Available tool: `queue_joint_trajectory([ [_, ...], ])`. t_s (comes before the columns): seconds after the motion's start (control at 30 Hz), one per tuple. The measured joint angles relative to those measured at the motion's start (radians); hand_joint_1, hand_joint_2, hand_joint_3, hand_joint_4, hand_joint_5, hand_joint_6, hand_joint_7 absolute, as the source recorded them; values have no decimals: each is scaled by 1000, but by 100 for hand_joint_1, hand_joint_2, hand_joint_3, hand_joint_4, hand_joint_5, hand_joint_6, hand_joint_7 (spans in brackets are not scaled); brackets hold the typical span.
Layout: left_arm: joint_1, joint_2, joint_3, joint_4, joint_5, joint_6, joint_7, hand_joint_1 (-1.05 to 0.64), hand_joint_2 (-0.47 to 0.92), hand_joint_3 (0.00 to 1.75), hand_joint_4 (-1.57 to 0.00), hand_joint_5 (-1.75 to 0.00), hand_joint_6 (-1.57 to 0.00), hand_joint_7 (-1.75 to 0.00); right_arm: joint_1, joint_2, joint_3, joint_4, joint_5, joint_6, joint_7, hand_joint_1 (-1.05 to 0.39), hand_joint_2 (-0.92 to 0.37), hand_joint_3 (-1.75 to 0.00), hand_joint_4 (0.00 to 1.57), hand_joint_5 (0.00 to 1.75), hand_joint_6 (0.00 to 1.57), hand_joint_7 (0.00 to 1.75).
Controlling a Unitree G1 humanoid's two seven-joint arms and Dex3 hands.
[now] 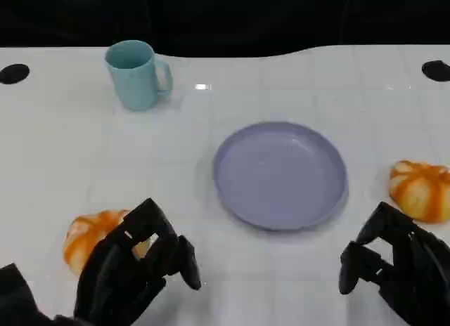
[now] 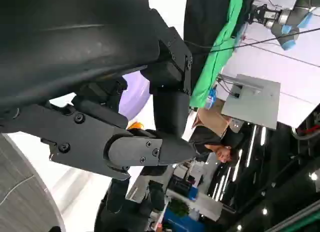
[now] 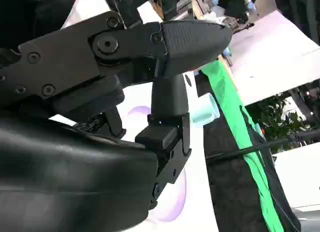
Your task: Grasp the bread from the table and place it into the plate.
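White table carries one lavender plate, nothing in it, and one teal mug, contents not visible. Two bread rolls: bread lies just behind the left hand fingers, long axis roughly left-right; second roll sits just beyond the right hand. Both hands' fingers closed, holding nothing.

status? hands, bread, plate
Left hand closed, over the left bread, not gripping. Right hand closed, short of the right bread. Purple plate bare; mug far back, no obstruction.
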Motion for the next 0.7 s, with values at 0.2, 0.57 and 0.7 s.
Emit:
queue_joint_trajectory([
  [0.2, 0, 0, 0, 0, 0, 0, 0, -58, 92, 35, -82, -175, -60, -175, 0, 0, 0, 0, 0, 0, 0, -57, -92, -33, 74, 175, 61, 156],
  [0.57, 0, -1, 1, 2, 1, 0, 2, -59, 92, 34, -83, -175, -60, -175, 0, -1, 0, 6, -1, 3, 2, -58, -92, -33, 74, 175, 61, 158],
  [0.7, 0, -1, 1, 2, 1, 0, 2, -58, 92, 35, -83, -175, -60, -175, -1, -1, 0, 12, -1, -1, 11, -58, -92, -32, 74, 175, 60, 158],
])
